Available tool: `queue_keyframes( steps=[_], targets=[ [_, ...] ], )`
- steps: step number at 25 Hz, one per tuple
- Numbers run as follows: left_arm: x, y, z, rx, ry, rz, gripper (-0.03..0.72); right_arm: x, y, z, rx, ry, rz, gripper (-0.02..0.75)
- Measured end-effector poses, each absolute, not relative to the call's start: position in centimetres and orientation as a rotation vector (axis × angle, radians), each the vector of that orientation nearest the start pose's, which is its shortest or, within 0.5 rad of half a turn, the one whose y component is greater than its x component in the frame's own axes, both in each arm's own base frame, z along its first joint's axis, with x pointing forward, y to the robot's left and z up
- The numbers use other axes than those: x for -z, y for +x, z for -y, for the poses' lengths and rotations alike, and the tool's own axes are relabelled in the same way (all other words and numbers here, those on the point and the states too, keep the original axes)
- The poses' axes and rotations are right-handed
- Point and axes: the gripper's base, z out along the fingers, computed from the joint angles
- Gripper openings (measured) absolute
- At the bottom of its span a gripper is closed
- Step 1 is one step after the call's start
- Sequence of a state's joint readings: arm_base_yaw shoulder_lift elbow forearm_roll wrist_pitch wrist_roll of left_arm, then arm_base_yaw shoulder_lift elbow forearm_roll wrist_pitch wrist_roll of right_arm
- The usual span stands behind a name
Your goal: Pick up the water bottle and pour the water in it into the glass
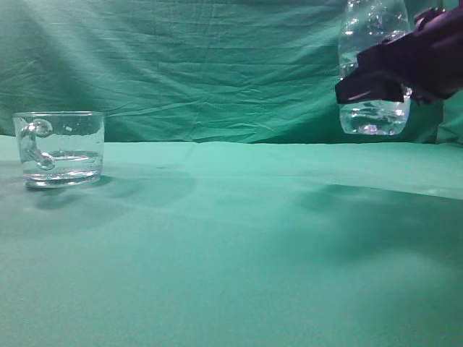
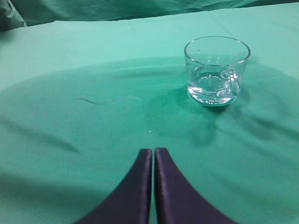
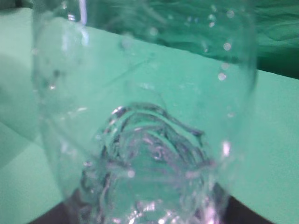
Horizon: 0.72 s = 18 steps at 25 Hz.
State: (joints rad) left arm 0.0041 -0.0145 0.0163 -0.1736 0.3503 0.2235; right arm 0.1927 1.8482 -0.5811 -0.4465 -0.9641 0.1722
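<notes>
The water bottle (image 1: 373, 69) is held upright, clear of the green table (image 1: 239, 238), clamped in the right gripper (image 1: 376, 85) at the far right. The glass (image 1: 60, 148), well apart at the left, already shows a little water (image 1: 65, 160). The left gripper (image 2: 153, 163) is closed and empty. Setting the bottle down and letting go seem to remain.

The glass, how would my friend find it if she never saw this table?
Look at the green cloth-covered table, then its far left side. There stands a short, wide clear glass mug, holding a little water. Unlike the tall clear plastic bottle held aloft, it has a looped handle.
</notes>
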Motion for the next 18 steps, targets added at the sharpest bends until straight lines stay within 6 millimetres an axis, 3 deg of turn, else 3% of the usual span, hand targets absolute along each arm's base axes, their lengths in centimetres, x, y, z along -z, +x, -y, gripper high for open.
queue_keyframes(
  steps=[7,14,15,18],
  targets=[
    [-17.7,5.3,0.5,0.009,0.093,-1.828,0.000,-9.9,30.1,-9.4,-0.456,-0.508,-1.787,0.293],
    [-17.7,5.3,0.5,0.009,0.093,-1.828,0.000,-9.3,30.1,-9.5,-0.463,-0.511,-1.802,0.293],
    [-17.7,5.3,0.5,0.009,0.093,-1.828,0.000,-9.3,30.1,-9.5,-0.464,-0.511,-1.801,0.372],
    [-17.7,5.3,0.5,0.009,0.093,-1.828,0.000,-9.4,30.1,-9.5,-0.472,-0.506,-1.782,0.511]
  ],
)
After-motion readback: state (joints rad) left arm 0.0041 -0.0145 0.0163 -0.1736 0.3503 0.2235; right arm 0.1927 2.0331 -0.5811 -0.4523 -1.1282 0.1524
